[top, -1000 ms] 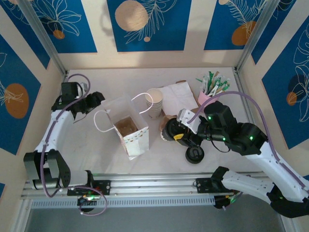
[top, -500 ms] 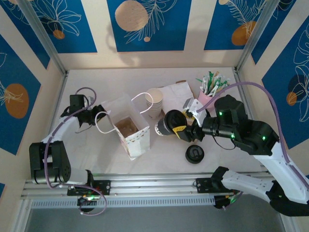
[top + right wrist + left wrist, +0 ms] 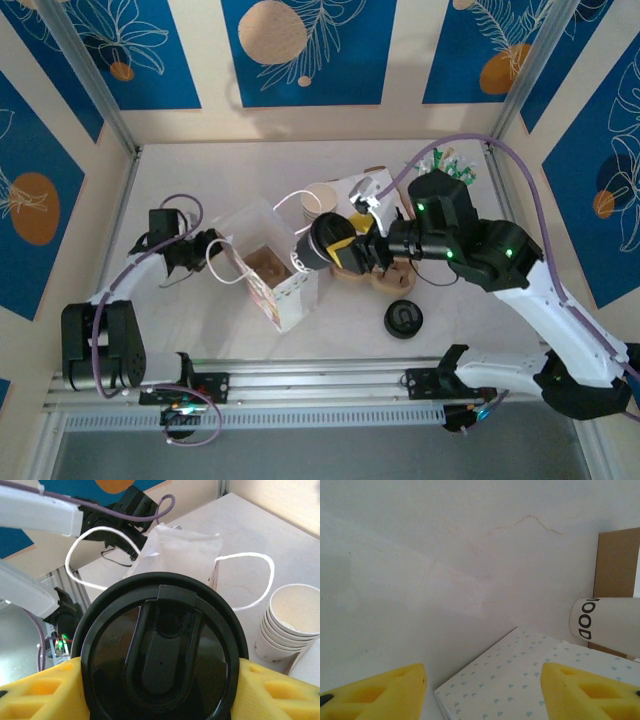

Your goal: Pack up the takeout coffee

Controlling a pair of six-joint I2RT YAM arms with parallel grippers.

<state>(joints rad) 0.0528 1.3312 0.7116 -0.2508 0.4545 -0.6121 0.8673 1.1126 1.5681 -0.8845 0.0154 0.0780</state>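
Currently your right gripper (image 3: 336, 250) is clamped on the takeout coffee (image 3: 320, 243), one yellow finger on each side of the black lid. The cup is off the bench (image 3: 200, 175), held on its side in the air. Its lid faces back at the right wrist camera and the dark base points left at the paper bag (image 3: 285, 292). In the top view the base end overlaps the bag's right rim. I can't tell if it's over the mouth or just beside it. The left wrist view catches the stack of cream cups with black lettering, standing at the right above the bag's heart-print panel.

Your left gripper (image 3: 197, 250) sits at the bag's left side, next to the white handle loop (image 3: 222, 262). Its fingers stand apart. In the left wrist view the bag's top corner lies low in the gap between them, and I can't tell if either finger touches it. You can see nothing clamped.

The bag stands upright around mid-bench, a bit left of centre, mouth open and brown floor visible. The stack of lidless cream cups (image 3: 322, 200) is just behind the held cup, toward the far edge, with a white paper sheet (image 3: 372, 188) beside it. The loose black lid (image 3: 404, 320) lies flat toward the near edge, right of the bag and apart from it. A stick bundle (image 3: 447, 168) is near the far right corner, mostly hidden by the right arm.
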